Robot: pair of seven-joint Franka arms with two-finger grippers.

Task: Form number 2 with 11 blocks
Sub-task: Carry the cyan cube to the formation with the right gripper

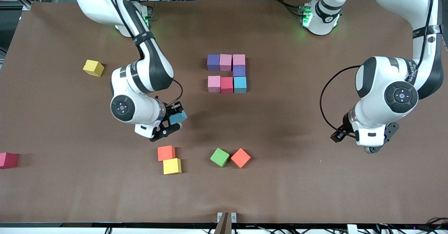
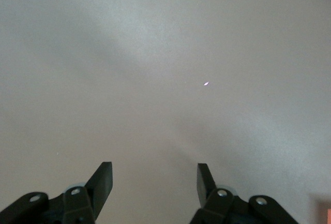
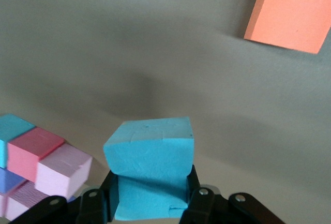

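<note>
Right gripper (image 3: pixel 150 203) clamps light blue block (image 3: pixel 150 154), underside hidden.

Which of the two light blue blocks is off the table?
The light blue block clamped in the right end effector, over bare table. The other light blue block lies in the number's pink-red-blue row.

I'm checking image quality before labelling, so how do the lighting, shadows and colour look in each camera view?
Front view: even light, soft shadows on the brown table beside both arms. Left wrist view: washed out, the table pale grey with one bright speck, under the open left gripper. Right wrist view: sharp and colourful, a dark soft shadow beneath the light blue block held in the right gripper.
</note>
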